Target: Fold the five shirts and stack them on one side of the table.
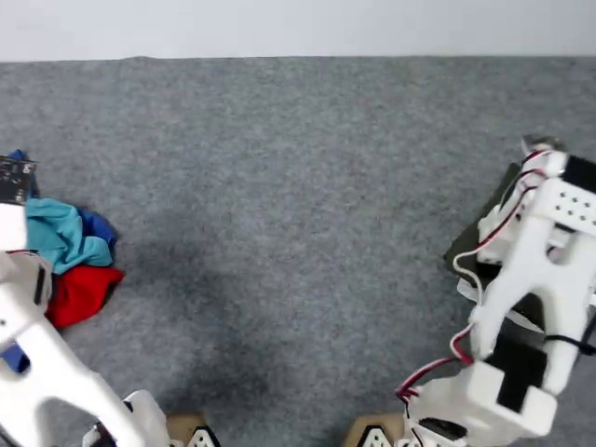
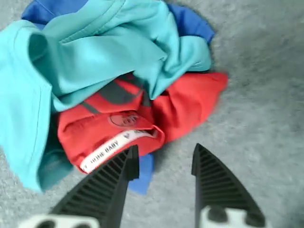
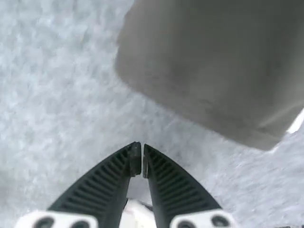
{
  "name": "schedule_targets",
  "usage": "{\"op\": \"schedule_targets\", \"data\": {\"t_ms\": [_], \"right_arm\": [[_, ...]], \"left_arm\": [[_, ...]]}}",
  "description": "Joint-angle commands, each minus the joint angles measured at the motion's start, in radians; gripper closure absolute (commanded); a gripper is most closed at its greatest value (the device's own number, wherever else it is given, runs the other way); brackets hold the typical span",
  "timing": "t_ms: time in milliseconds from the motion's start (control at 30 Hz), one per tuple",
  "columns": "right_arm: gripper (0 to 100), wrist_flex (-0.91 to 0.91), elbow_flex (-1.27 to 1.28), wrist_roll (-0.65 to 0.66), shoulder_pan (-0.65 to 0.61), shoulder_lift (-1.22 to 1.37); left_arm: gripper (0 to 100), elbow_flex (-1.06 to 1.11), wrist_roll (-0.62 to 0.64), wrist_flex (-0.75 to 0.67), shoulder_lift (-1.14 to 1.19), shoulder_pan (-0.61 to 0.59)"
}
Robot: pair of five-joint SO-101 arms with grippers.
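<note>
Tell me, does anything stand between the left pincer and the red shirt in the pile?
Nothing visible does. The open left pincer hangs close to the red shirt, right by its collar. The teal shirt covers only the red shirt's far part.

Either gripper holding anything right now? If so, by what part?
Nothing held: left gripper open beside the red shirt; right gripper shut, empty, near the grey shirt.

Bright, even, diffuse light; faint soft shadows.
</note>
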Motion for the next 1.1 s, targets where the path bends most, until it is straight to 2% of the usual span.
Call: {"op": "schedule_targets", "data": {"t_ms": [0, 167, 300, 500, 767, 833, 967, 1067], "right_arm": [[99.0, 0.041, 0.061, -0.011, -0.025, -0.093], [99.0, 0.041, 0.130, -0.009, -0.025, -0.116], [99.0, 0.041, 0.160, -0.009, -0.027, -0.117], [99.0, 0.042, 0.160, -0.009, -0.028, -0.117], [99.0, 0.042, 0.160, -0.009, -0.030, -0.117], [99.0, 0.042, 0.160, -0.009, -0.030, -0.117], [99.0, 0.044, 0.160, -0.041, -0.030, -0.117], [99.0, 0.044, 0.160, -0.046, -0.030, -0.117]], "left_arm": [[81, -0.073, -0.068, -0.072, 0.089, -0.049], [81, -0.263, -0.152, -0.094, 0.210, -0.104], [81, -0.367, -0.181, -0.192, 0.308, -0.144], [81, -0.407, -0.253, -0.322, 0.445, -0.158], [81, -0.414, -0.256, -0.509, 0.614, -0.135], [84, -0.414, -0.253, -0.551, 0.637, -0.133], [100, -0.415, -0.253, -0.582, 0.594, -0.104], [100, -0.415, -0.253, -0.577, 0.506, -0.078]]}}
